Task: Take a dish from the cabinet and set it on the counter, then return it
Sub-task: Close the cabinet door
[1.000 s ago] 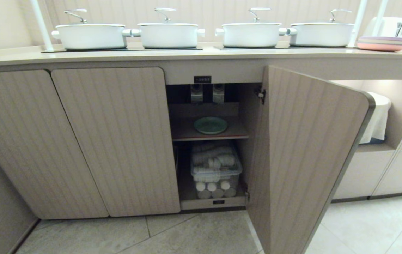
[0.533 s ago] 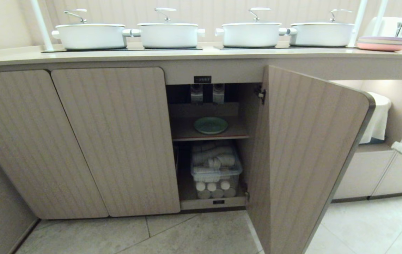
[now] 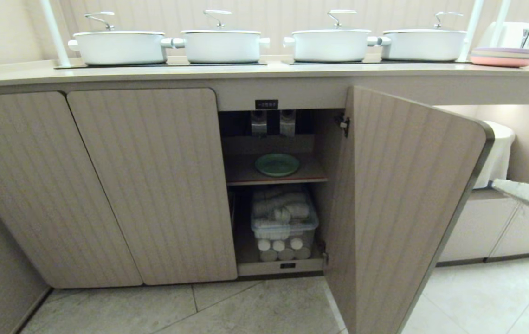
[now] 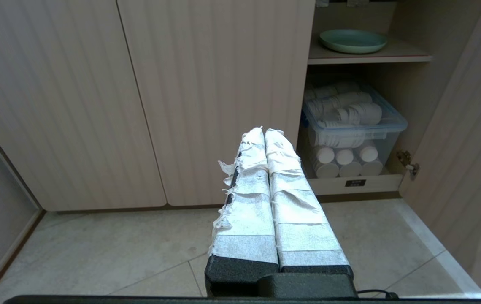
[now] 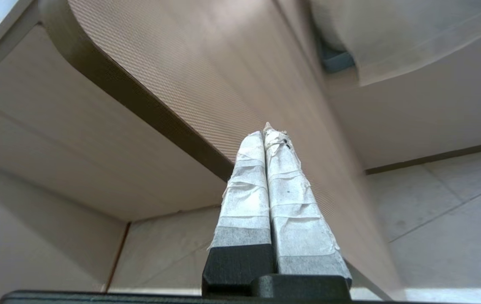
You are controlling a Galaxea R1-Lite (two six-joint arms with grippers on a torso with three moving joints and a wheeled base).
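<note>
While the dish point(image 3: 277, 164) lies flat on the inner shelf point(image 3: 246, 176) of the open cabinet point(image 3: 269, 139), our right end effector point(image 3: 501, 184) sits beyond the swung door point(image 3: 403, 204), fingers pressed together and empty, so the dish is off to its left, past the door's edge; our left end effector point(image 4: 264, 131), also pressed shut, points toward the cabinet from lower down. Below the shelf, a clear bin point(image 3: 285, 222) holds white rolls; the surface point(image 3: 246, 72) carries four white pots point(image 3: 222, 45).

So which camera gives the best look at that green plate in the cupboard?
The left wrist view: the dish appears large and unobstructed on the shelf. The head view shows it smaller. The right wrist view misses it.
</note>
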